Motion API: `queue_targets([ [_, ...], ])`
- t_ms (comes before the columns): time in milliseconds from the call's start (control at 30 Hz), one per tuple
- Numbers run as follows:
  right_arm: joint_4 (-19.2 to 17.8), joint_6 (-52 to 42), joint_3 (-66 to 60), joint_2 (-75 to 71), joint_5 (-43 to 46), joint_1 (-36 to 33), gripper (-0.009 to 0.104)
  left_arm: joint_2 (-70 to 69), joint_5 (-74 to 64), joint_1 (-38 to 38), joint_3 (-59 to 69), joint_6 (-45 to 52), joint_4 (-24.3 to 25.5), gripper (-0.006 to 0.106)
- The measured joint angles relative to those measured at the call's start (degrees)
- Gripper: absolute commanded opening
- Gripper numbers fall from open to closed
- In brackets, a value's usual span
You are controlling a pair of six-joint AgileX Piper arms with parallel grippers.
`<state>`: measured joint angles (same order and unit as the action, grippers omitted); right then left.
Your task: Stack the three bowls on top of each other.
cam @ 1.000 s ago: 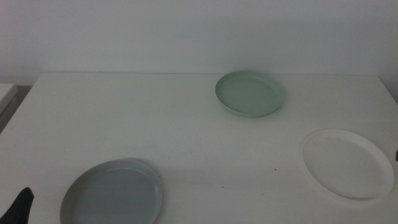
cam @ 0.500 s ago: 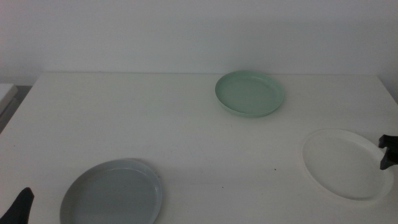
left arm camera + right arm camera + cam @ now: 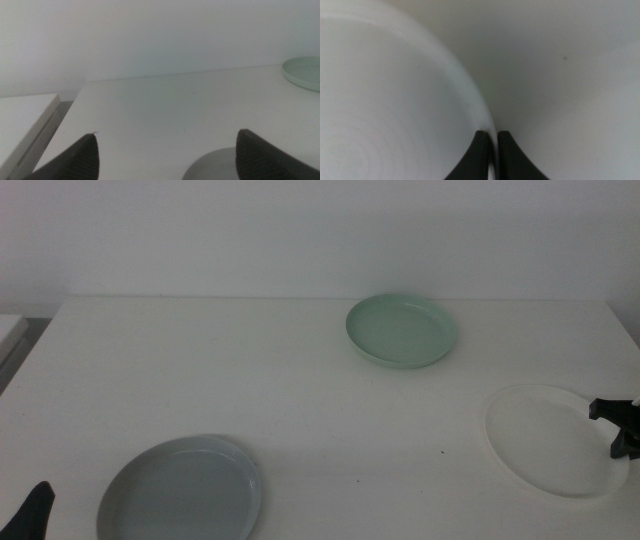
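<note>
Right gripper (image 3: 490,137) pinching white bowl (image 3: 545,442) rim, first pickup, nothing stacked yet.

White bowl sits on the surface (image 3: 250,380) at the right side; in the right wrist view its rim runs between the two jaws, which are clamped close on it, one inside, one outside. Can't tell if it's off the surface yet. Mint green bowl (image 3: 402,330) far centre, grey-blue bowl (image 3: 182,490) near left, all three well apart and all empty. Left gripper (image 3: 165,155) waits high at the near left, just beside the grey-blue bowl, jaws spread wide, holding nothing. Next, by my read: lift the white bowl level, carry it over one of the others, centre it before release; a thin rim pinch could let it tilt or slip.
</note>
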<state>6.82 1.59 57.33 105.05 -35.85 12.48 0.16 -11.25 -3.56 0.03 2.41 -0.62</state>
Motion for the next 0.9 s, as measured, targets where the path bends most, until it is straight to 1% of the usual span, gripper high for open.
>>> queue_targets([
  [133, 0.00, -0.08, 0.46, -0.83, -1.62, -0.13, -0.002, 0.00, 0.00, 0.00, 0.00, 0.00, 0.00, 0.094],
  [233, -0.75, -0.08, 2.44, -3.27, -5.15, -1.19, -0.002, 0.00, 0.00, 0.00, 0.00, 0.00, 0.00, 0.094],
  [367, -1.06, 0.62, 8.42, -7.23, -9.43, -6.08, -0.002, 0.00, 0.00, 0.00, 0.00, 0.00, 0.00, 0.094],
  [500, 2.20, 1.82, 15.06, -8.35, -12.78, -14.50, -0.002, 0.00, 0.00, 0.00, 0.00, 0.00, 0.00, 0.094],
  [600, 4.98, 2.36, 18.91, -7.02, -13.01, -21.74, -0.002, 0.00, 0.00, 0.00, 0.00, 0.00, 0.00, 0.094],
  [700, 6.91, 3.58, 23.36, -3.62, -13.34, -28.01, -0.002, 0.00, 0.00, 0.00, 0.00, 0.00, 0.00, 0.094],
  [800, 8.68, 4.08, 27.26, 1.31, -13.36, -31.73, -0.002, 0.00, 0.00, 0.00, 0.00, 0.00, 0.00, 0.094],
  [900, 10.54, 4.18, 30.17, 6.16, -13.46, -33.87, -0.002, 0.00, 0.00, 0.00, 0.00, 0.00, 0.00, 0.094],
])
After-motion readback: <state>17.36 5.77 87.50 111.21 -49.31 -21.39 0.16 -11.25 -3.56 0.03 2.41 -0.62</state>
